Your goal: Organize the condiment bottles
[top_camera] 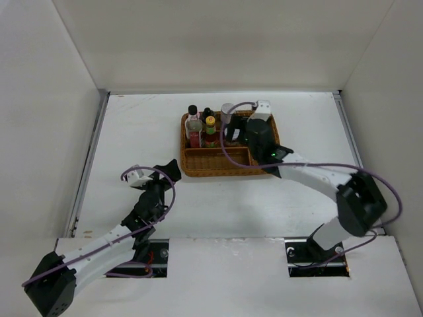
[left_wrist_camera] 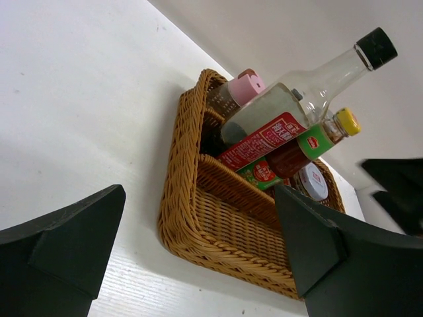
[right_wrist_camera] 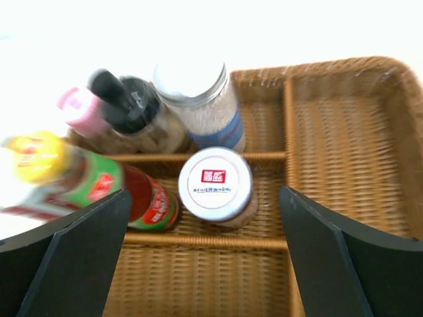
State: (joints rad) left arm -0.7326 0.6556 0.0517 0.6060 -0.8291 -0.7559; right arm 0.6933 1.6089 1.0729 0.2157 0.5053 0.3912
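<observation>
The condiment bottles stand in the back compartments of the wicker tray (top_camera: 218, 165). A clear bottle with a black cap (top_camera: 193, 121) and red label, a dark red bottle with a yellow cap (top_camera: 210, 127) and a small black-topped one (top_camera: 207, 112) are on the left. In the right wrist view, a white-lidded jar (right_wrist_camera: 216, 185) stands below my open, empty right gripper (right_wrist_camera: 205, 195), next to a silver-lidded jar (right_wrist_camera: 198, 99) and the red bottle (right_wrist_camera: 92, 185). My left gripper (top_camera: 168, 170) is open and empty, low over the table left of the tray (left_wrist_camera: 218, 224).
A pink-capped jar (left_wrist_camera: 241, 89) stands at the tray's back left. The tray's long front compartment (right_wrist_camera: 211, 284) and right compartment (right_wrist_camera: 344, 145) hold nothing. White walls enclose the table on the left, back and right.
</observation>
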